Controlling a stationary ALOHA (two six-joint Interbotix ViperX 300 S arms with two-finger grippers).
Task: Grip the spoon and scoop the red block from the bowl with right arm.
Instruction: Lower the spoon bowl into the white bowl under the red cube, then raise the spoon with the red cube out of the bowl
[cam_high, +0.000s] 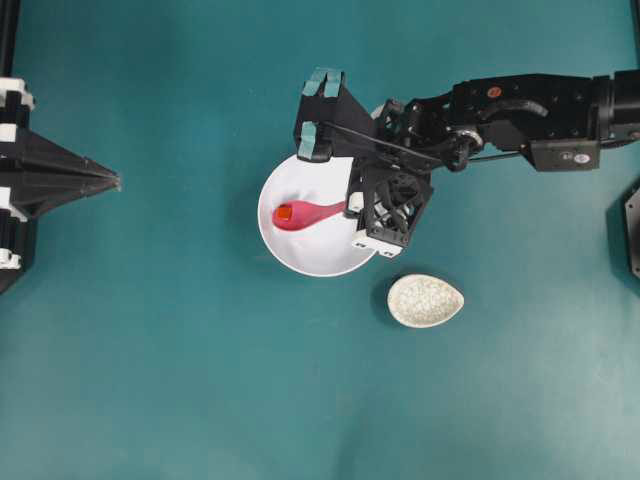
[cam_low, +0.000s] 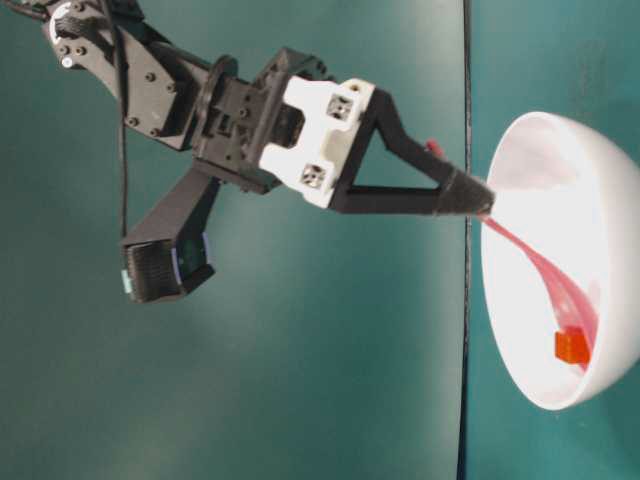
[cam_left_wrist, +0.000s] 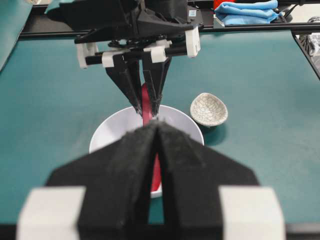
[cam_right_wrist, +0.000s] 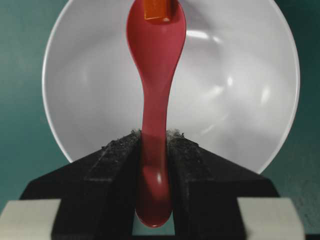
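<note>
The white bowl stands at the table's middle. Into it, the pink-red spoon slopes down, scoop to the left. The red block sits in that scoop. My right gripper is shut on the spoon's handle at the bowl's right rim. In the right wrist view the handle is pinched between the two black pads of this gripper, with the block at the scoop's far end inside the bowl. The table-level view shows the block low inside the bowl. My left gripper is shut and holds nothing.
A small speckled oval dish sits on the teal table to the lower right of the bowl. The left arm rests at the left edge, pointing at the bowl. A blue cloth lies beyond the table's far edge.
</note>
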